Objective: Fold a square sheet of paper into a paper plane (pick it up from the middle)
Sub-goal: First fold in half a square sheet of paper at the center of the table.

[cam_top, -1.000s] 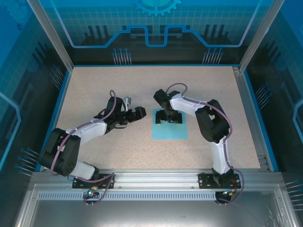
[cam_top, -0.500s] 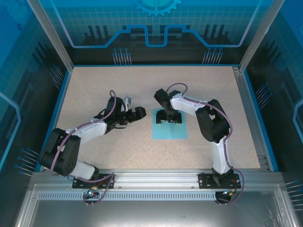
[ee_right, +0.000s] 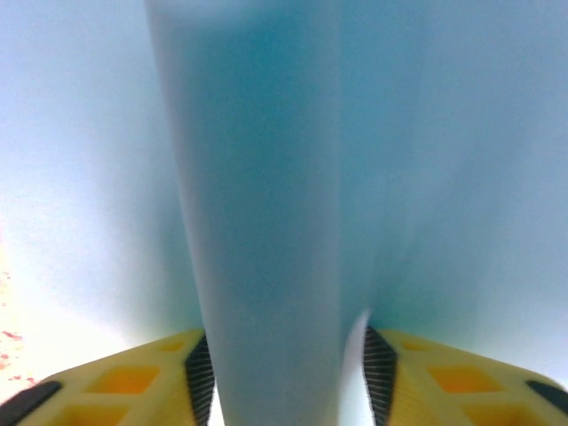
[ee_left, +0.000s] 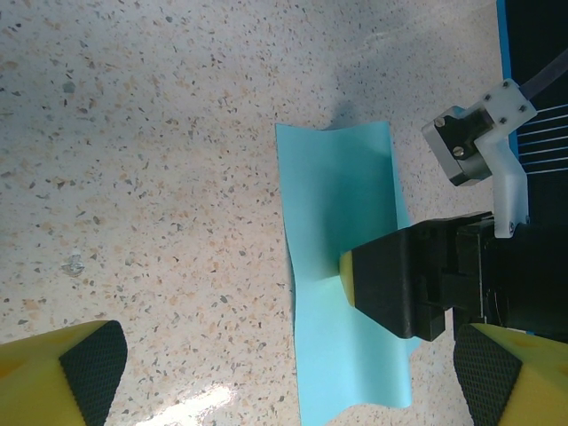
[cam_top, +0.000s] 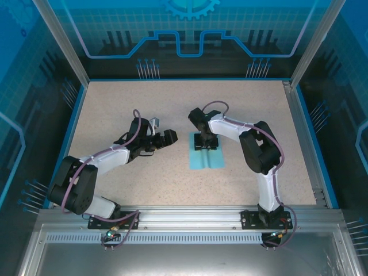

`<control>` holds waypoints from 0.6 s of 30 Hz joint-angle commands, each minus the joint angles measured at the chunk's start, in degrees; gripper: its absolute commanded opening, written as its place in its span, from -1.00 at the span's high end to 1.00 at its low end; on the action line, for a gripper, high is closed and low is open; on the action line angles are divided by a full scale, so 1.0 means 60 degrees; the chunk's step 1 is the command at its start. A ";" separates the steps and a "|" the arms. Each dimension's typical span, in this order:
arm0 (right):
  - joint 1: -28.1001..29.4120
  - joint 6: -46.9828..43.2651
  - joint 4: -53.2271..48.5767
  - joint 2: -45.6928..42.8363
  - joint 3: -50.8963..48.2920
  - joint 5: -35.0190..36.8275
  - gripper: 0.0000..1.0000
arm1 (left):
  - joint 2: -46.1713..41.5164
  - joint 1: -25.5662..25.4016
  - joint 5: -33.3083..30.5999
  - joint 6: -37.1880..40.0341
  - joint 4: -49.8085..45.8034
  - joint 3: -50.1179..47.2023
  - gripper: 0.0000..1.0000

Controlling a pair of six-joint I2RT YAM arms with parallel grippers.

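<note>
1. Right now the square sheet of paper point(cam_top: 202, 161) lies on the counter point(cam_top: 144, 109) between the two arms. Its middle is drawn up into a ridge, and its side flaps rest on the surface.
2. From the right wrist, that ridge fills the gap between the pads point(ee_right: 199, 377), so the right jaws are pinching the sheet at its middle. The left jaws are spread wide with their fingertips point(ee_left: 84, 373) well apart. They hover just beside the sheet's left edge and hold nothing.
3. Slip risk: the paper is thin and smooth, and only a narrow fold sits between the pads. A quick lift could likely pull it free and drop the sheet askew.
4. Crease risk: if the pinch sits off the centre line, or the ridge runs at a slant, the first fold would probably come out crooked. Every later wing fold would then inherit the error.
5. Crumple risk: squeezing harder may crush the ridge into wrinkles rather than one clean line, and soft paper keeps such marks.
6. Drag risk: the flaps touch the counter, so a sideways pull could snag a corner and bend it under.
7. Crowding risk: the left jaws are near the right arm point(ee_left: 417, 280). A careless approach could nudge the sheet or knock that arm.
</note>
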 commanded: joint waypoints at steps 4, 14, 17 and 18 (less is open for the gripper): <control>-0.0241 -0.0164 0.0645 -0.0921 -0.0450 -0.1112 0.36 | -0.0289 0.0051 -0.0135 -0.0163 -0.0155 0.0044 -0.97; -0.0923 0.0975 0.4574 -0.2512 -0.2138 -0.5599 0.26 | -0.0274 0.0423 0.0700 -0.0878 0.0278 -0.0019 -0.98; -0.1124 0.1750 0.6101 -0.2572 -0.2693 -0.6774 0.25 | -0.0187 0.0595 0.1274 -0.1115 0.0529 0.0055 -0.97; -0.1150 0.1927 0.6410 -0.2541 -0.2825 -0.6923 0.23 | -0.0184 0.0597 0.1395 -0.1150 0.0552 0.0068 -0.97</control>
